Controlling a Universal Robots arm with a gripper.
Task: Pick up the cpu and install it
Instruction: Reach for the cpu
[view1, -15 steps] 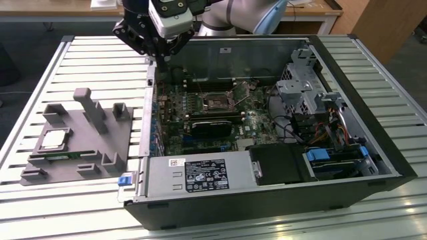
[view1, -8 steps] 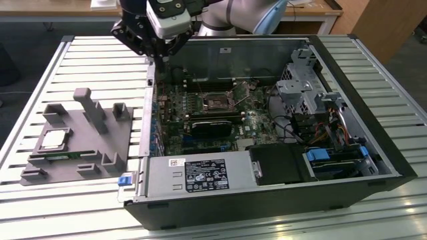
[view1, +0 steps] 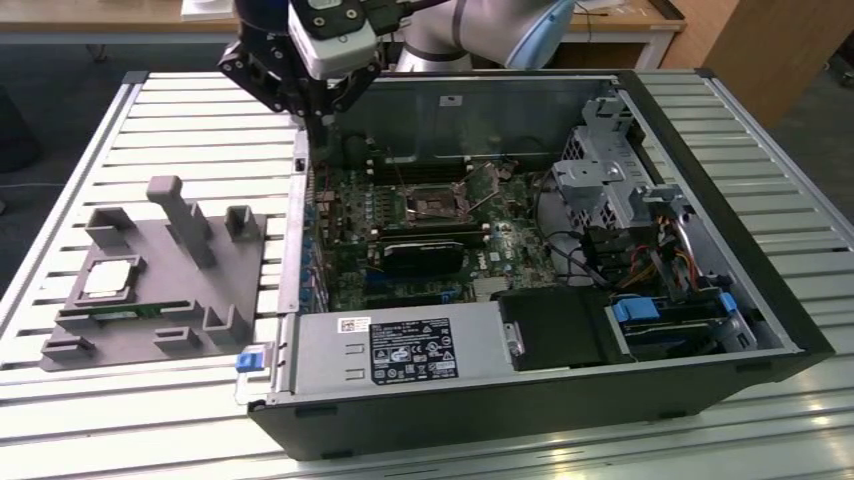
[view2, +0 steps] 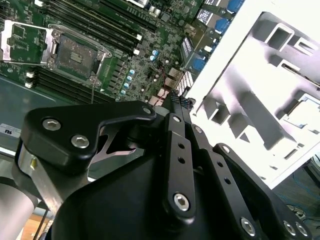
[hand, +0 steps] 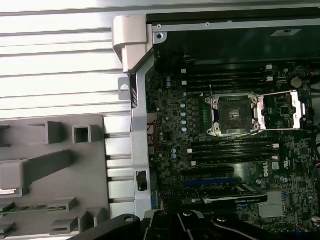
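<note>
The cpu (view1: 110, 278), a flat silvery square, lies in a recess of the grey fixture (view1: 214, 300) on the exterior view's left, outside the computer case. My gripper (view1: 318, 112) hangs above the case's back left corner, well away from the cpu; its fingers come together, shut, with nothing between them. In the second wrist view the gripper (view2: 176, 97) points down at the motherboard's edge. The cpu socket (view1: 427, 205) stands with its metal frame swung up and its bed bare, seen in both wrist views as socket (view2: 75, 52) and socket (hand: 234, 114).
The open computer case (view1: 747, 330) lies on a slatted metal table (view1: 174, 120). A green memory stick (view1: 127, 312) rests in the fixture near the cpu. A tall grey post (view1: 180, 215) rises from the fixture. Drive cage (view1: 607, 170) and cables fill the case's right side.
</note>
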